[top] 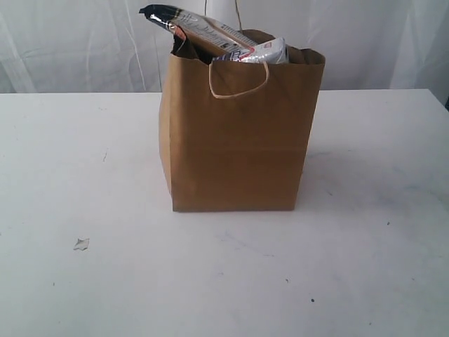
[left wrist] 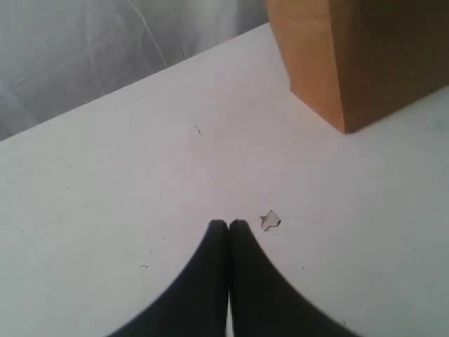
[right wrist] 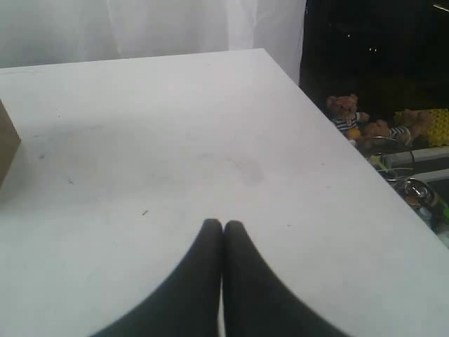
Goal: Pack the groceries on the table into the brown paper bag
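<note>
Groceries (top: pixel 223 36) mostly hidden inside paper bag (top: pixel 238 140)

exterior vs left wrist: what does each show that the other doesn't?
Exterior only: the open top of the brown paper bag, with a long dark-topped packet and a white package sticking out, plus its cream handle. Left wrist only: the left hand, nearly shut, over the table. Both: the bag's lower part, the white tabletop, and a small grey fleck on it.
</note>
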Available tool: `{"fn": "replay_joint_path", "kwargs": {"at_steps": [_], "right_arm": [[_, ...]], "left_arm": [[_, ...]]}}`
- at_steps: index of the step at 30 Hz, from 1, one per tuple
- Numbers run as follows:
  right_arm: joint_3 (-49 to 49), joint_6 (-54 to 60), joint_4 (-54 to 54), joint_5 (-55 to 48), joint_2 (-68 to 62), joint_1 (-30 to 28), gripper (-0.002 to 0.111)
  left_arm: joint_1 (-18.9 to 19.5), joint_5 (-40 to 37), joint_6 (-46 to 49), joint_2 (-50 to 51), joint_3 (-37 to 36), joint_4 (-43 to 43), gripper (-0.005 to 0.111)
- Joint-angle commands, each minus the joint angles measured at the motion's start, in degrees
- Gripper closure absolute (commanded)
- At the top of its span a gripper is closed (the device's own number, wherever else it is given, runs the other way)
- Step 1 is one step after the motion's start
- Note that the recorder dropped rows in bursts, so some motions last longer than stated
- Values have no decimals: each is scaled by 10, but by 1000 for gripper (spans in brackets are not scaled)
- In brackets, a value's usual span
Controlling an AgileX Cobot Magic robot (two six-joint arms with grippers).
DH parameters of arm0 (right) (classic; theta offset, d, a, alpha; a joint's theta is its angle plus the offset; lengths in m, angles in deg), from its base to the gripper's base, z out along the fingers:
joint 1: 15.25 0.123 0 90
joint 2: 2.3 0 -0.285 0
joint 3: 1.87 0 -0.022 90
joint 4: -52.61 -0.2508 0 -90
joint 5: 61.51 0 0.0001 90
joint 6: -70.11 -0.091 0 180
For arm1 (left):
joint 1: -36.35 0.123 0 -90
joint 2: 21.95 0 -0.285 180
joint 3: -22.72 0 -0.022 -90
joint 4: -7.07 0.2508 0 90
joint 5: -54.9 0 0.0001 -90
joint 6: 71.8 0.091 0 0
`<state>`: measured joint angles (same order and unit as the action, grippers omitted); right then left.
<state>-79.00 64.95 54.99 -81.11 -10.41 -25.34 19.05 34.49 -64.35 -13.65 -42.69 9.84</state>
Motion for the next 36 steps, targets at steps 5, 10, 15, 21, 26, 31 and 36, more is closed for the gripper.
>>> {"fn": "replay_joint_path", "kwargs": {"at_steps": [5,10,15,21,26,31,36], "right_arm": [[-1,4,0,0,3,-3,108],[-1,4,0,0,3,-3,108],[-1,4,0,0,3,-3,108],[-1,4,0,0,3,-3,108],[-1,4,0,0,3,-3,108],[-1,4,0,0,3,-3,108],[-1,4,0,0,3,-3,108]], "left_arm": [[86,35,-157,-5,-110,-8,107],[167,-13,-157,-5,-117,-22,107],[187,-11,-158,-5,-118,-28,107],[186,-9,-158,-5,-118,-28,107],[186,-7,-152,-5,-118,-28,107],[186,-7,-152,-5,-118,-28,107],[186,-11,-157,-5,-118,-38,107]]}}
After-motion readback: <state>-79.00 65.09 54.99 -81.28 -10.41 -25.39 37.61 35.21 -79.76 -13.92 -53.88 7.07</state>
